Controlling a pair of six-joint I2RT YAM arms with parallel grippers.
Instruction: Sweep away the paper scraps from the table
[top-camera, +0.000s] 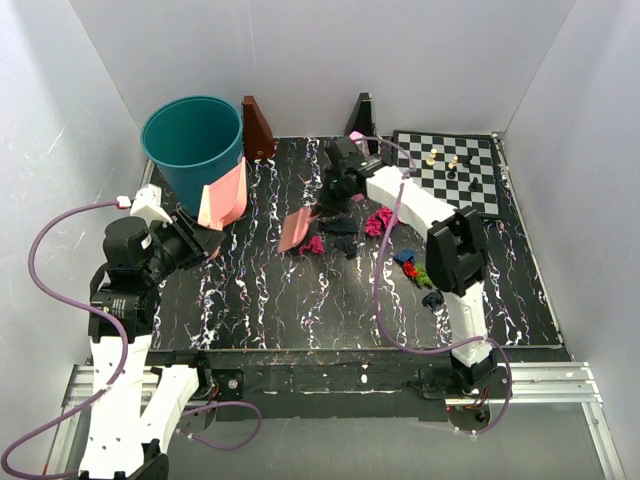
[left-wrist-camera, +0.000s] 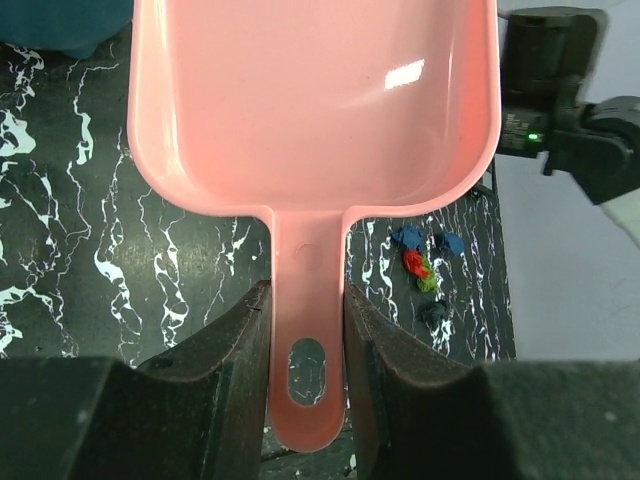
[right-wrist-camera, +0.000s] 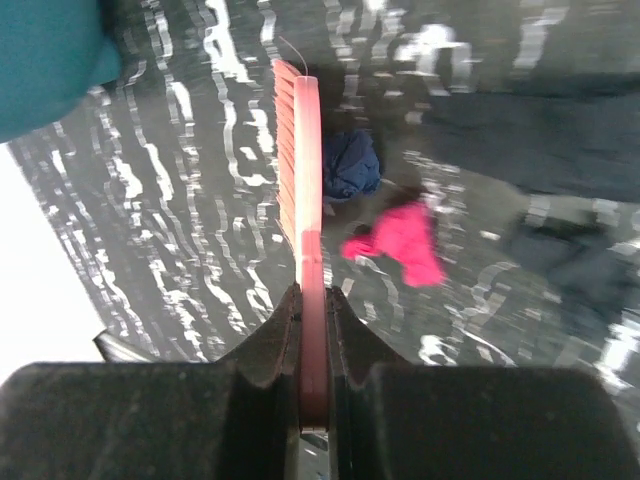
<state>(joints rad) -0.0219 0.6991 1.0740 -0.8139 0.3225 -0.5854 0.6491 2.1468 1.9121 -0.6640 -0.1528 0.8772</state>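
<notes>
Step in hand: we reckon we're mid-sweep. The right pincer (right-wrist-camera: 312, 330) has the brush (top-camera: 297, 229) down near the middle of the bench (top-camera: 260, 300), and the left pincer (left-wrist-camera: 305, 330) holds the pink dustpan (left-wrist-camera: 310, 100) up by the teal bucket (top-camera: 195, 145) at the far left.

Left pincer: pressed onto the dustpan's handle, one finger each side. The pan looks empty.

Right pincer: pinching the thin pink brush handle between its fingers.

Paper scraps (top-camera: 380, 222): scattered right of centre. One magenta wad and a dark blue one sit just right of the brush head; more magenta and dark ones lie a bit further right, and a blue, red and green cluster (left-wrist-camera: 420, 268) lies near the right arm's elbow.

Brush direction: in the right wrist view its long axis runs straight out from the pincer, bristle edge facing left, and the wads sit on its other side. From above it lies tilted, near-left to far-right.

Dustpan direction: long axis runs from the handle in the pincer to the open mouth. From above it hangs in the air in front of the bucket.

Next move: our guess is the pan has to come down with its lip flat on the bench near the scraps, then the brush gets behind the wads and drags them in. The far-right cluster probably needs its own pass.

Also there: a chessboard (top-camera: 470, 185) with a few pieces, far right.
</notes>
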